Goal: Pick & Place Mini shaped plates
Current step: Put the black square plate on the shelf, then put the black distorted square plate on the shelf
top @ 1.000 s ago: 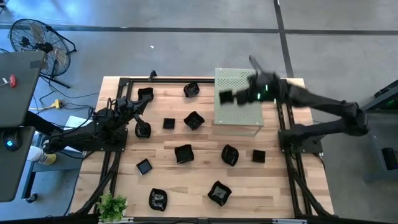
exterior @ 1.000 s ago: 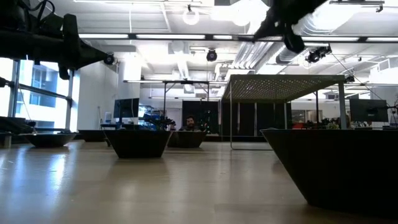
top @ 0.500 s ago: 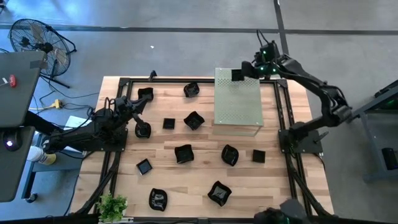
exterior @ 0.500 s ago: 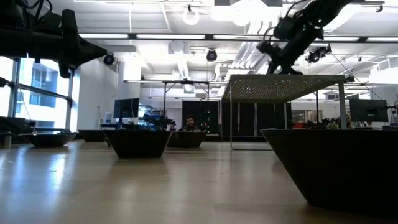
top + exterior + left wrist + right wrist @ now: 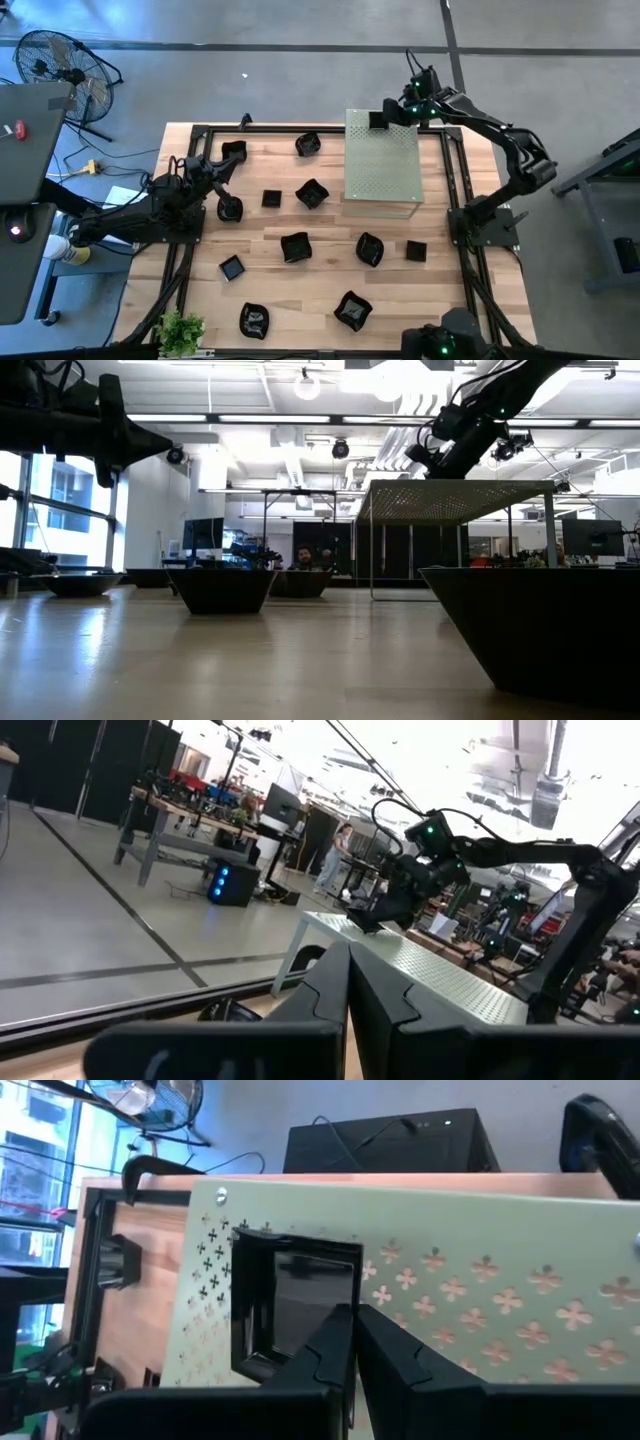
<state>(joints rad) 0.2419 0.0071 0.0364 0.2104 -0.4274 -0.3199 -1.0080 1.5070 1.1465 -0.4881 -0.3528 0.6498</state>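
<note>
Right arm is stretched to the pale green perforated board's [image 5: 381, 165] upper edge; right pincer [image 5: 383, 119] is clamped on a square mini plate [image 5: 295, 1305]. Left pincer [image 5: 222, 168] is closed, empty, parked mid-left over the bench [image 5: 300, 290].

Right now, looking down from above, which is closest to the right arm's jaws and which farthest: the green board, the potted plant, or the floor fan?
1. Green board, directly under the right gripper, at the table's far right.
2. Floor fan, off the table's far left corner.
3. Potted plant, at the near left edge.

High view straight down; low view table-level; wrist views forward; all share perforated board [image 5: 381, 160].
</note>
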